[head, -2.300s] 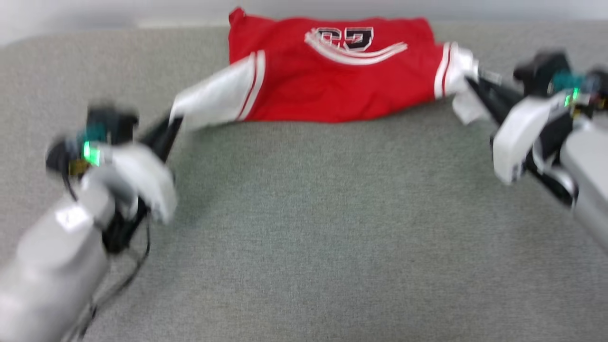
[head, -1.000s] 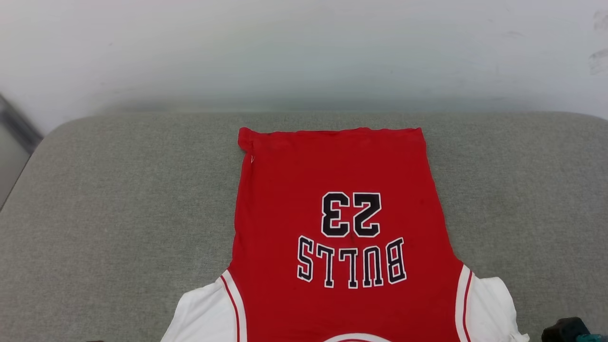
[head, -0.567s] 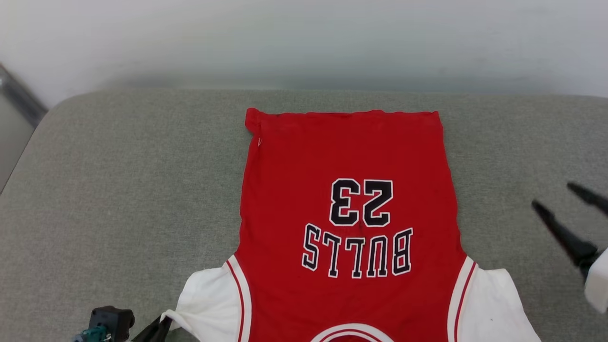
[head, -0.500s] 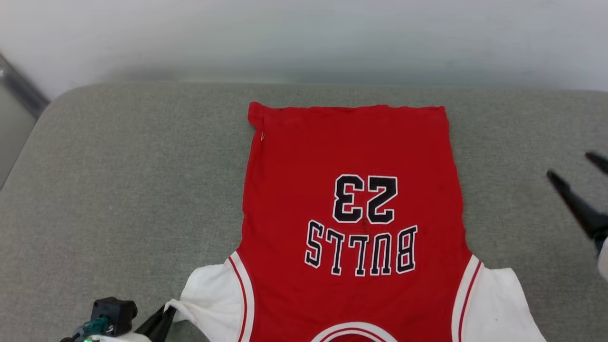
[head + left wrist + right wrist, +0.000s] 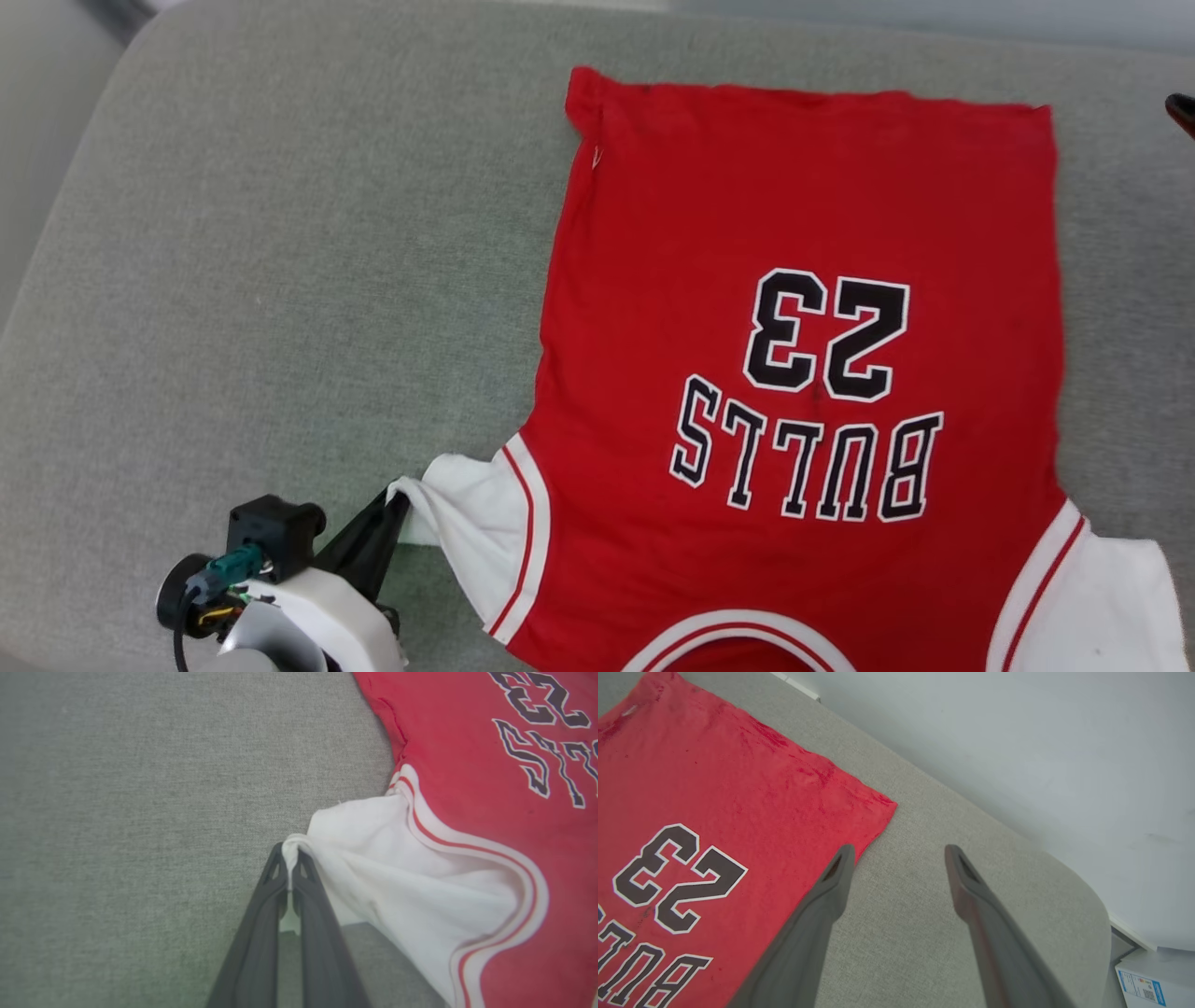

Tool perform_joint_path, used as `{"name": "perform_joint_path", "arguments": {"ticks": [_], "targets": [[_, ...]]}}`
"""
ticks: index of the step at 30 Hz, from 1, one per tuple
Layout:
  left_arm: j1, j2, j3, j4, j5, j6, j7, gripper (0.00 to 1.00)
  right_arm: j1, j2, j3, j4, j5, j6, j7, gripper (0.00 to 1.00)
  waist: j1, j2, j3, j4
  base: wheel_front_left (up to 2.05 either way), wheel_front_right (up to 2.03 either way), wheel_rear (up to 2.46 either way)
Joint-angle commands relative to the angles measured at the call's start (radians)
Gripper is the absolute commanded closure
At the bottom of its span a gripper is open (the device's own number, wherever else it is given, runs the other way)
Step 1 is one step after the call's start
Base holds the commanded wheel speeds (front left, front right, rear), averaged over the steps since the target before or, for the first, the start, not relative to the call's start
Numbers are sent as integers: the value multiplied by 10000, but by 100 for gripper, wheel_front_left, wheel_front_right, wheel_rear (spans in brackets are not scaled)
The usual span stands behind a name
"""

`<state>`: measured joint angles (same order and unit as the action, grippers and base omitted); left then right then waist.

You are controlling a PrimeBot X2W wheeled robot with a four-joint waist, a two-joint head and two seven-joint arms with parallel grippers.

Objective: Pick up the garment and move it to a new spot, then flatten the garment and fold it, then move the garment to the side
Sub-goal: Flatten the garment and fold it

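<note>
Head view: garment lies spread on grey cushion, centre toward 3 o'clock; left gripper at 7 o'clock.
Left wrist view: fingers clamped on bunched white sleeve.
Right wrist view: right gripper apart, empty, near hem corner.
Progress: flattening looks nearly done; 2 steps left, fold and side move.

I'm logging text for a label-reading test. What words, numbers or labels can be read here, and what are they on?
"23": black, white-outlined digits on the red garment, upside down in the head view.
"BULLS": same garment, between the number and the neckline.
Printed label on the white box, right wrist view: too small to read.
</note>
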<state>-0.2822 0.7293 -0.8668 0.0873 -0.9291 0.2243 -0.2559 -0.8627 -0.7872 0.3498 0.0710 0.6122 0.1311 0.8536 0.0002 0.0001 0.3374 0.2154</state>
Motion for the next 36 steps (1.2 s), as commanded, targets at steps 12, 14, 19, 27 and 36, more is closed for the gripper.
{"name": "perform_joint_path", "arguments": {"ticks": [12,14,19,27,36], "targets": [[-645,-660,379,-977,742,251,-94,100,-2789,840,83,2803,-132,-5,4033,0,-2,-1,2248,1228,0,0,0],[-702,-718,417,-1055,825,292,-80,100,-2968,1057,-87,3099,-321,-5,4136,0,-2,-1,2502,1303,0,0,0],[-787,-885,482,-1151,996,274,-49,100,-3014,1565,-401,3653,-782,-5,4067,0,-2,-1,2975,1438,0,0,0],[-651,-1030,530,-908,1140,160,-27,100,-1791,1693,68,4177,-890,-3,4231,100,-2,-1,2970,1335,0,0,0],[-282,-930,729,-734,1079,130,-59,100,-2410,1826,91,3817,-501,-5,3031,100,-2,-1,1927,852,0,0,0]]}}
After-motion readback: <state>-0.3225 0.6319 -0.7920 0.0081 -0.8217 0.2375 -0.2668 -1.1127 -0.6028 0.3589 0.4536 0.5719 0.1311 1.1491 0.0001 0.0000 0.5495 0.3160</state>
